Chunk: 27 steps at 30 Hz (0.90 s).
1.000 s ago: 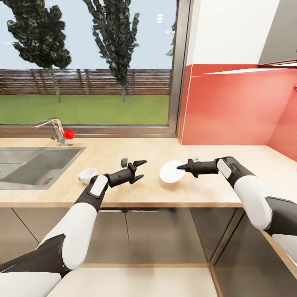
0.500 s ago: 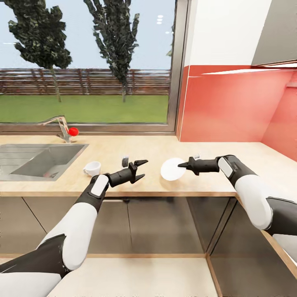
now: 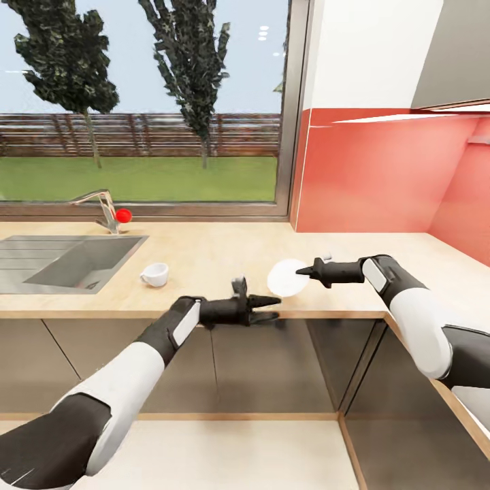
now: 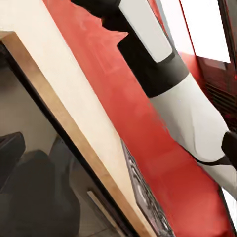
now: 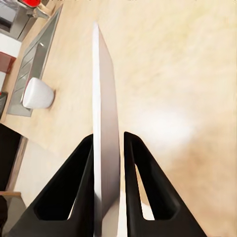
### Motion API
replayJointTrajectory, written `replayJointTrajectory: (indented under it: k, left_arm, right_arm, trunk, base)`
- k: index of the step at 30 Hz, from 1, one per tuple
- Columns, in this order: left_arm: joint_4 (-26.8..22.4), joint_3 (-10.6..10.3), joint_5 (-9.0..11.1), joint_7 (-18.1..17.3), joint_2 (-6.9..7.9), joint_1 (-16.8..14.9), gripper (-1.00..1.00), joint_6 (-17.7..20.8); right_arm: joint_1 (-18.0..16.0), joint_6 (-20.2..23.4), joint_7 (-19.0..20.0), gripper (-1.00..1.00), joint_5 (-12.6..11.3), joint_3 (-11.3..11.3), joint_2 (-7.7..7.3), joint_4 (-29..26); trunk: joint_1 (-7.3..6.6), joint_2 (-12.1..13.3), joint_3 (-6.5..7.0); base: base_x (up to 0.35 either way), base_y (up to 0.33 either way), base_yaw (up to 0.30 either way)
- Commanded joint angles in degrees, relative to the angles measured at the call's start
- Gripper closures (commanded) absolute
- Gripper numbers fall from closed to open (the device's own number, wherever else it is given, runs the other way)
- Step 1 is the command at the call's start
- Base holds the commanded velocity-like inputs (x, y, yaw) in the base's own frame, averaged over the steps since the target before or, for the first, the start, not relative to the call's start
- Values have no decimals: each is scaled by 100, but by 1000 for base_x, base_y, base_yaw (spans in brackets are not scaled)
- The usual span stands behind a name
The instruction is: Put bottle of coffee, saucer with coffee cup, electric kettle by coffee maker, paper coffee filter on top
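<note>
The right claw [image 3: 300, 271] is clamped on the rim of the saucer [image 3: 286, 278], and the right wrist view shows it plainly: the white plate [image 5: 105, 133] stands on edge between the two dark fingers [image 5: 79, 187], held clear above the kitchen countertop [image 3: 218, 255]. The plate has kept the same pinch over the last second while the whole scene slid a little sideways, which I take for the robot's own body shifting rather than the plate travelling.

The real change is in the left arm. A moment ago its claw hovered open over the worktop, between the cup and the saucer. Now the left claw [image 3: 264, 306] has swung down and across to the front edge of the worktop, just below the saucer, with its fingers spread wide open, and nothing shows between them.

The coffee cup [image 3: 155, 274] sits upright on the worktop, well apart from the saucer on the sink [image 3: 75, 262] side, not far from the basin's near corner.

To my eye the left arm is getting out of the way so the saucer can be carried off or set down. The saucer is not yet placed, and the cup has yet to go on it.
</note>
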Motion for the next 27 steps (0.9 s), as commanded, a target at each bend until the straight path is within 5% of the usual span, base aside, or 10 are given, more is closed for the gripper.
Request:
replayJointTrajectory:
  k: [1, 2, 4, 12, 13, 16, 18, 23, 26, 27]
  left_arm:
    - [3, -159, 34, -91, 60, 84, -100, 36]
    - [-5, -433, 34, -275, 280, 403, -100, -15]
    - [-11, -578, 34, -467, 543, 758, -100, -159]
    - [142, -722, 34, -1720, 1866, 2508, -100, -1094]
    - [539, -720, 34, -1821, 2064, 2806, -100, -1327]
    - [2184, -630, 40, -1909, 2325, 3068, -100, -2284]
    - [2650, -572, 43, -1906, 2494, 3253, -100, -2697]
    - [2936, -359, 366, -1611, 2862, 4032, -100, -2936]
    - [2965, 62, 491, -1149, 3003, 4447, -100, -2961]
    - [2972, 414, 521, -984, 3056, 4615, -100, -2967]
  right_arm:
    - [-4, 40, 1, 100, -44, -13, -8, 1]
    - [-4, 38, -2, 100, -44, -14, -22, 1]
    - [-4, 34, -2, 100, -46, -13, -33, 1]
    - [-4, -283, 38, 100, -57, -9, -74, 1]
    - [-4, -303, 59, 100, -65, -9, -75, 1]
    - [-4, -318, 220, 100, -76, -9, -76, 1]
    - [-4, -322, 445, 100, -78, -9, -75, 1]
    - [-4, -319, 733, 100, -79, -9, -66, 3]
    - [-4, -322, 765, 100, -77, -8, -61, 8]
    - [-4, -323, 772, 100, -77, -8, -60, 9]
  trunk:
    - [0, -4, -5]
    - [0, -4, -5]
    - [0, -4, -5]
    - [0, -4, -5]
    - [0, -4, -5]
    - [0, -4, -5]
    - [0, -4, -5]
    - [0, -4, -5]
    - [0, -4, -5]
    - [0, -4, -5]
  base:
    - [-2, 0, 0]
    - [0, 0, 0]
    - [0, 0, 0]
    - [0, 0, 0]
    - [0, 0, 0]
    - [0, 0, 0]
    - [0, 0, 0]
    - [0, 0, 0]
    - [0, 0, 1]
    - [0, 0, 70]
